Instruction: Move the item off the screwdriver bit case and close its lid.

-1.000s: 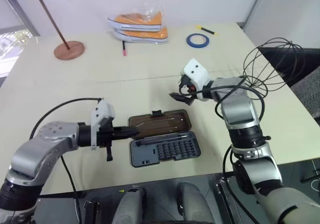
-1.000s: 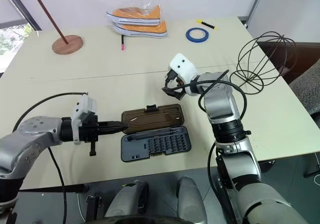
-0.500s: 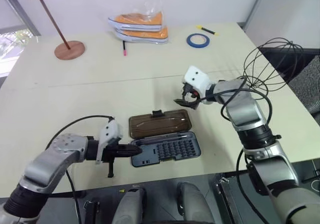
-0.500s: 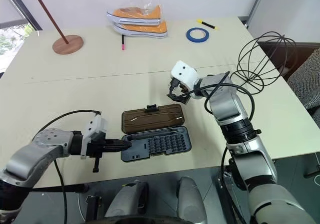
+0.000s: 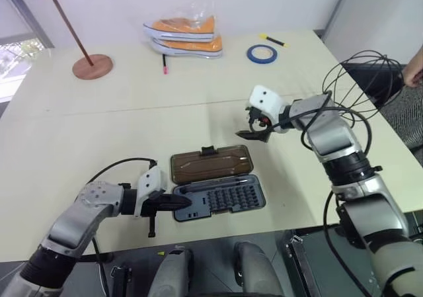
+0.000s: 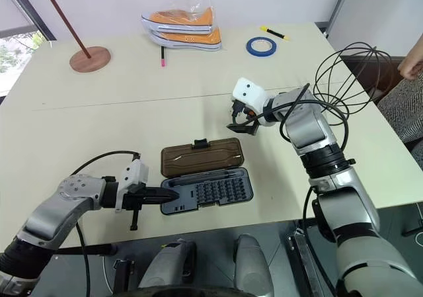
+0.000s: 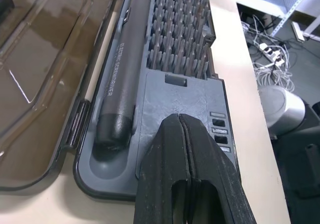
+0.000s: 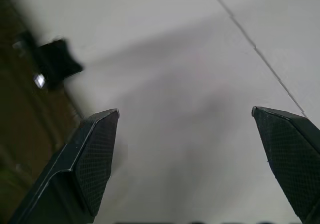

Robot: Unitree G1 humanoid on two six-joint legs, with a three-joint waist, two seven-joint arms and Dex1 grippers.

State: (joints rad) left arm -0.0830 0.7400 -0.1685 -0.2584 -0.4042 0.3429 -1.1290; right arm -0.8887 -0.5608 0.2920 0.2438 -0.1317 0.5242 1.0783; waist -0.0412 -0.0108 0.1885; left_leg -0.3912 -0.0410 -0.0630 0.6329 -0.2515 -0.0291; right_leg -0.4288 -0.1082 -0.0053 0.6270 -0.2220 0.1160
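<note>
On the table [image 5: 99, 131], left to right: left gripper [image 5: 187, 204], fingers pressed together, tip at the left end of the screwdriver bit case [image 5: 221, 198]; its lid [image 5: 211, 163] lying open flat behind; right gripper [image 5: 254, 130], fingers spread wide, empty, above the tabletop; the item [image 5: 360, 88] at the right edge.

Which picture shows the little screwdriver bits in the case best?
The left wrist view: the bits stand close up in clear rows beside the dark screwdriver handle. Both eye views show them as tiny dots in the open screwdriver bit case. The right wrist view catches the brown lid.
</note>
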